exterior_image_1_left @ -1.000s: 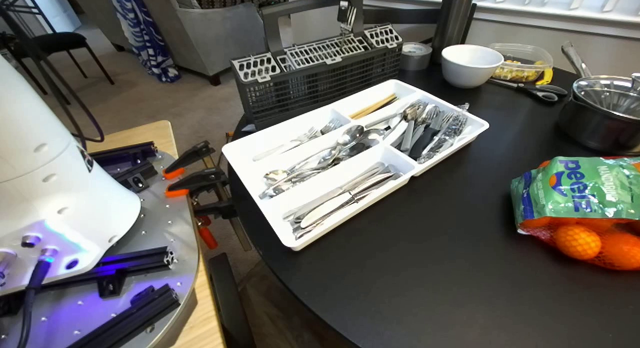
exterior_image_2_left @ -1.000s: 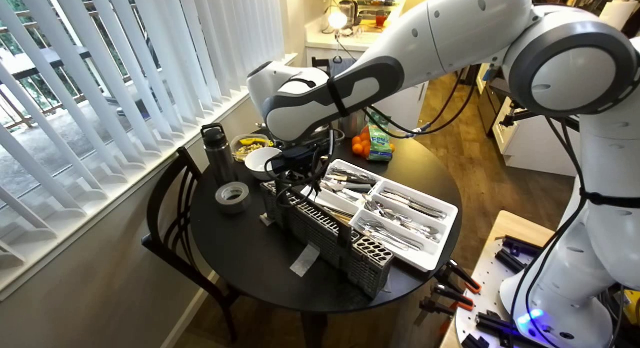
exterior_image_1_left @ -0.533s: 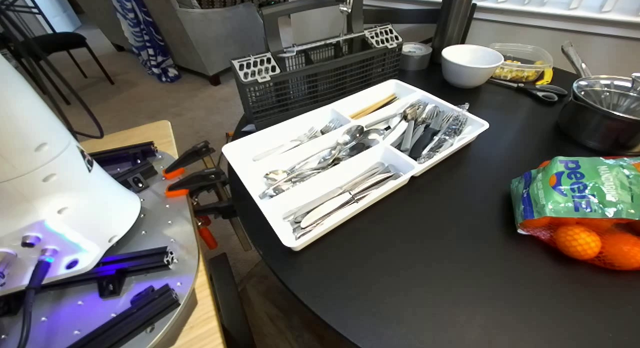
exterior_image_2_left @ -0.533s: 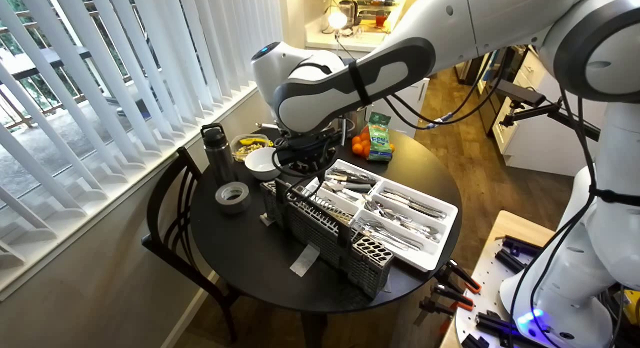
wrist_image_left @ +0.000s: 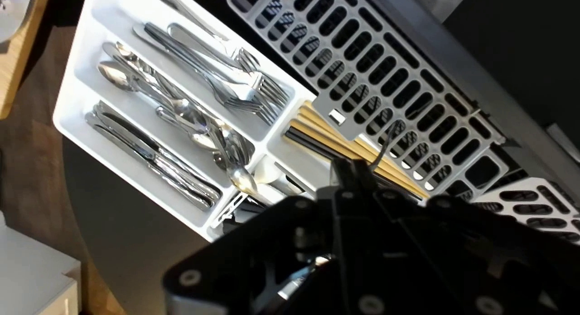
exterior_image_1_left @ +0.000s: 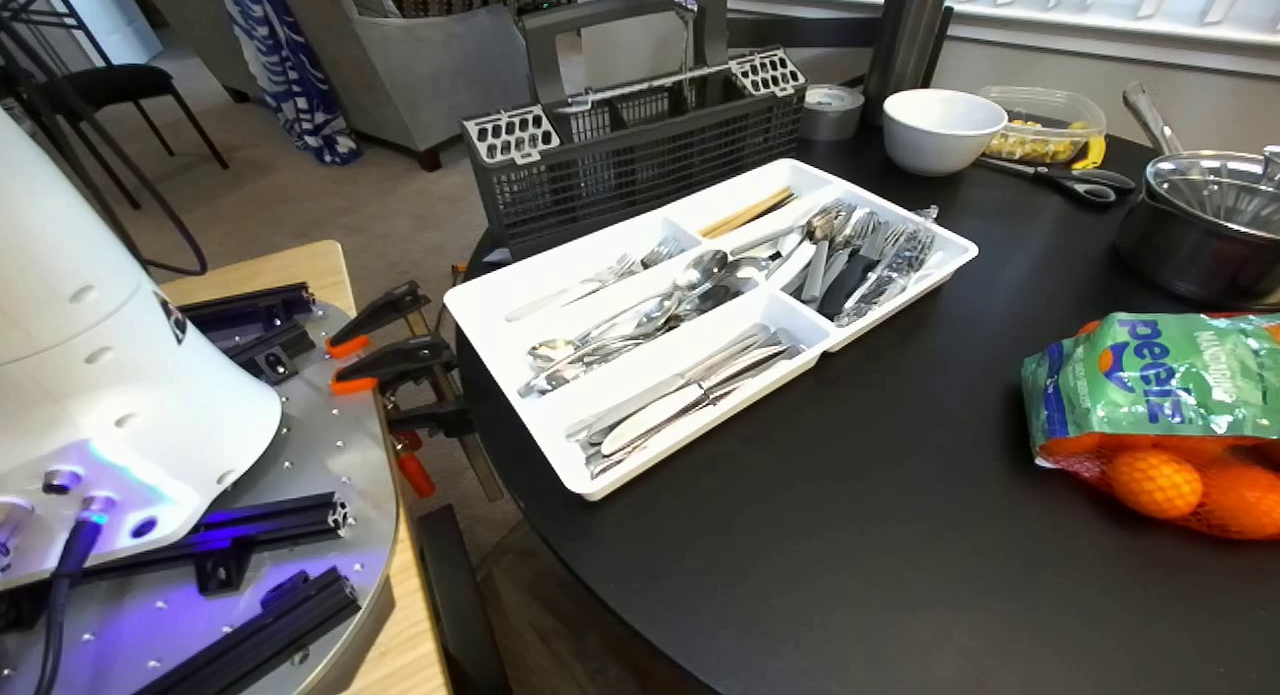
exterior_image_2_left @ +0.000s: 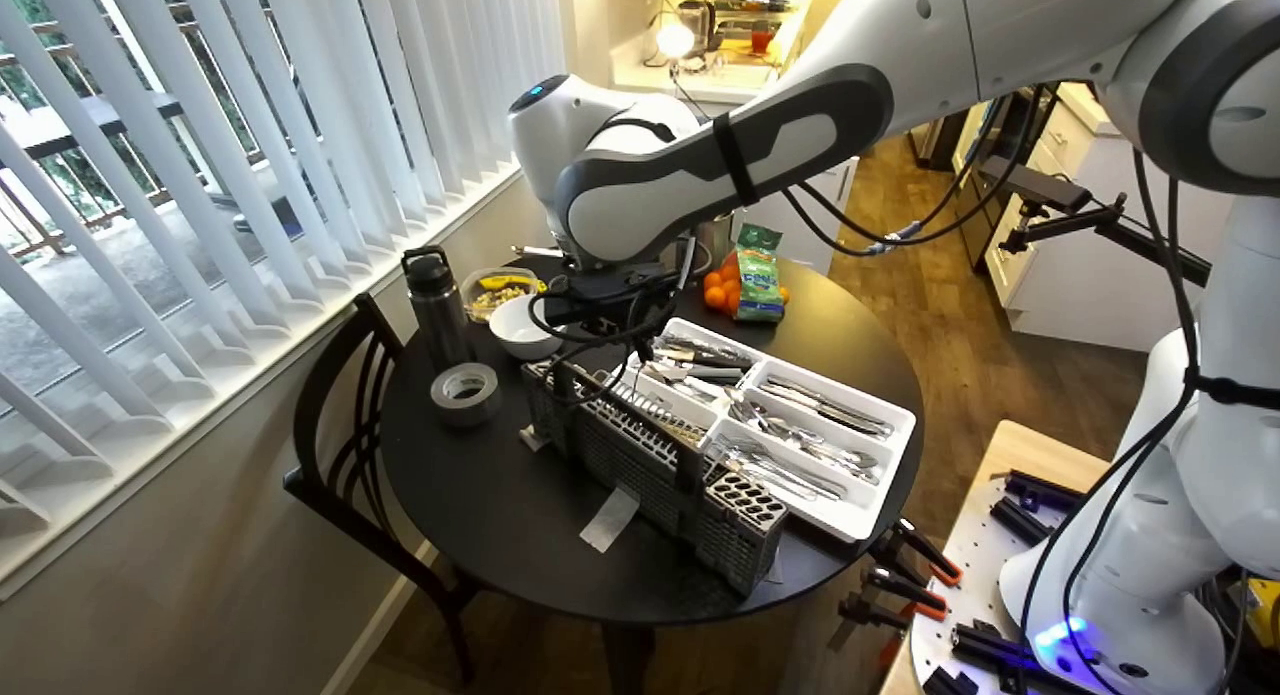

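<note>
All views look down, sharing the tray point(exterior_image_1_left: 664, 367).

The middle lid point(wrist_image_left: 358, 74) of the cutlery basket point(exterior_image_1_left: 645, 165), flat a second ago, is tilted up; the gripper point(wrist_image_left: 355, 167) and fork point(exterior_image_1_left: 686, 13) sit higher.

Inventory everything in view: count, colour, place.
Table: 1, black, centre
Utensil: 1, silver, gripper
Basket: 1, grey, table
Tray: 1, white, table
Cutlery: many, mostly silver, tray
Chopsticks: several, yellow/black, tray
Bowl: 1, white, table
Tape: 1, grey, table
Bottle: 1, grey, table
Container: 1, clear, table
Scissors: 1, black, table
Pot: 1, black, table
Mandarin bag: 1, green, table
Chairs: several, black/grey, background
Blinds: 1, white, background
Arm: 1, white, above table
Gripper: 1, black, above basket
</note>
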